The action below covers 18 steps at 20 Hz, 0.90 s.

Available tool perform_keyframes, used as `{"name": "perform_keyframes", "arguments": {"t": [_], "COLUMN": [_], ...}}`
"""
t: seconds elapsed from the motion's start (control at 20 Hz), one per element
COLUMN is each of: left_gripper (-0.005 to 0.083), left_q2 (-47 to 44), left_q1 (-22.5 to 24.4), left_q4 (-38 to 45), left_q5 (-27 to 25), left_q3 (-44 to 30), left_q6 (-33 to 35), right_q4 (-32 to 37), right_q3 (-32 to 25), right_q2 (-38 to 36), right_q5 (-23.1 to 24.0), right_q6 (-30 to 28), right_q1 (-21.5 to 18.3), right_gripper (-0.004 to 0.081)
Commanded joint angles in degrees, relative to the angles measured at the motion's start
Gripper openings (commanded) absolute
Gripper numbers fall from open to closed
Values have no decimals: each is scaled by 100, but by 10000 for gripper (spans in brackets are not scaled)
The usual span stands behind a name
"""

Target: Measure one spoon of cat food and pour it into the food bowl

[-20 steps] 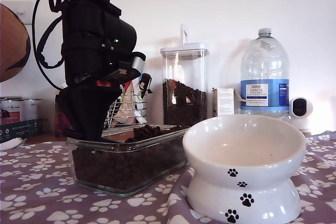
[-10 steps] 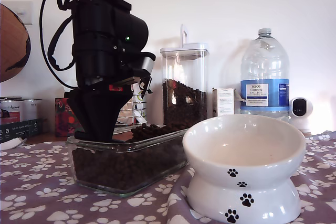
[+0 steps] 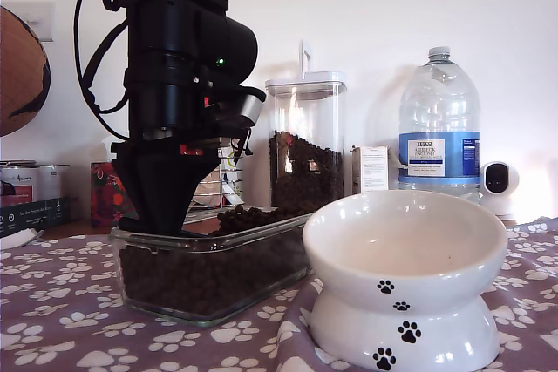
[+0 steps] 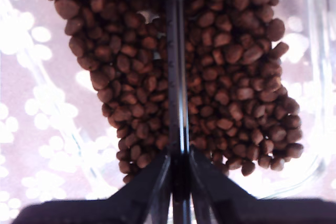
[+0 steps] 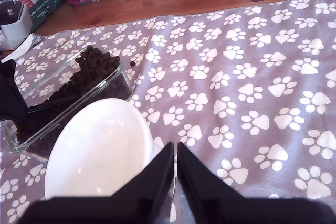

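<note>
Exterior view: my first hand (image 3: 161, 215) is reaching down into the clear rectangular glass dish (image 3: 209, 276) of dark brown kibble pellets (image 3: 253, 217). The glossy white paw-print ceramic bowl (image 3: 405, 280) is standing empty, just beside that dish, toward the exterior view's right.

First wrist view: the hand is pinching the thin black plastic spoon handle (image 4: 176, 77); its long axis is running straight ahead, cup buried in pellets.

Second wrist view: my second hand (image 5: 175, 174), jaws nearly closed and holding nothing, is hovering nearer the bowl's rim.

We are in a home.
We see a paw-print cloth (image 3: 52, 320), a water bottle (image 3: 439, 124), tins (image 3: 30, 182) and a kibble canister (image 3: 306, 141).
</note>
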Motion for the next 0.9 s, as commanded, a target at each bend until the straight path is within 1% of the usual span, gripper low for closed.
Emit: {"name": "perform_keyframes", "arguments": {"t": [0.0,0.25,0.4,0.85], "left_gripper": [-21,-21,-21,-21], "left_q2": [-70,-227,-321,-614], "left_q1": [-11,-11,-15,-11], "left_q4": [-57,-90,-76,-133], "left_q5": [-44,-59,-254,-249], "left_q3": [-243,-245,-245,-245], "left_q6": [-35,-44,-92,-170], "right_q4": [42,42,39,42], "right_q3": [11,11,11,11], "right_q2": [33,33,33,33], "right_q5": [-2,-2,-2,0], "right_q6": [-17,-17,-17,-20], "right_q1": [24,24,24,24], "right_gripper": [-11,-11,-11,-11]}}
